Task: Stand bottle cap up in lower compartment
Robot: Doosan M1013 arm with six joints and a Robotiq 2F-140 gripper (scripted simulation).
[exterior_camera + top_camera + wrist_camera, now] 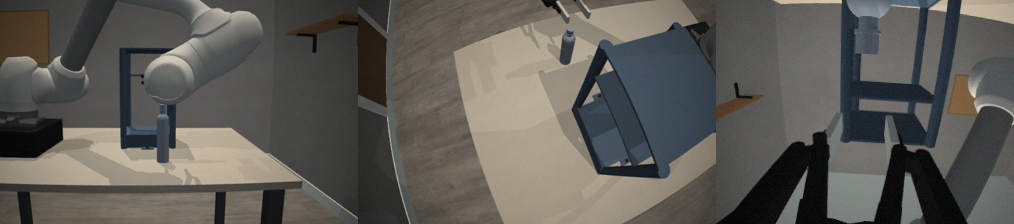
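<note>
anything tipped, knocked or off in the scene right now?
Nothing stands out. The bottle stands upright, cap up, on the table in front of the shelving unit, untouched. The gripper is part open with nothing between its fingers. What shows of the unit's shelves is bare.

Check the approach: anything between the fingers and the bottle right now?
Nothing visible. The gripper is open and holds nothing; the bottle stands upright on the table. In the wrist view the gap between the fingers shows only the shelving unit beyond.
</note>
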